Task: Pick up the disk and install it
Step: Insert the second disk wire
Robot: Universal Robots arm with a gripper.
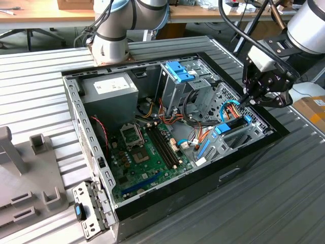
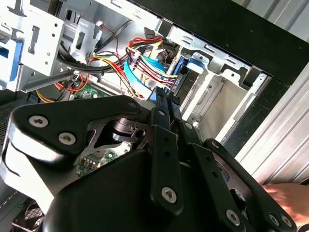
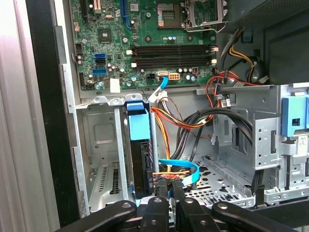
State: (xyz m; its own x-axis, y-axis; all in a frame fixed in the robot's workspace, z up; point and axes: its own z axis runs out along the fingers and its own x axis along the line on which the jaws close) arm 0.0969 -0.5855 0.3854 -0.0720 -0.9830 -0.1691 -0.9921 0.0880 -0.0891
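We see an open computer case (image 1: 152, 201) lying on its side on the ribbed metal tabletop (image 1: 264, 203), its motherboard (image 1: 144, 152) exposed in the middle of the exterior view. The pincer (image 1: 249, 99) hangs at the right of that frame, over the case's front corner, just above the disk (image 1: 233, 123). The disk stands on edge in a grey drive bay (image 1: 231, 140), its black body framed by bright blue rails, with a blue end tab toward the motherboard. In the first wrist view the disk (image 3: 140, 154) rises from the bottom centre of the frame, and the pincer (image 3: 169, 191) sits right by its near end, fingers (image 3: 177, 189) drawn close together. They are too close together to clamp the disk. A thin light-blue cable (image 3: 181, 166) and a bundle of coloured wires (image 3: 169, 128) lie just beside the disk. A tall grey cage with a blue latch (image 1: 179, 71) stands at upper centre in the exterior view.
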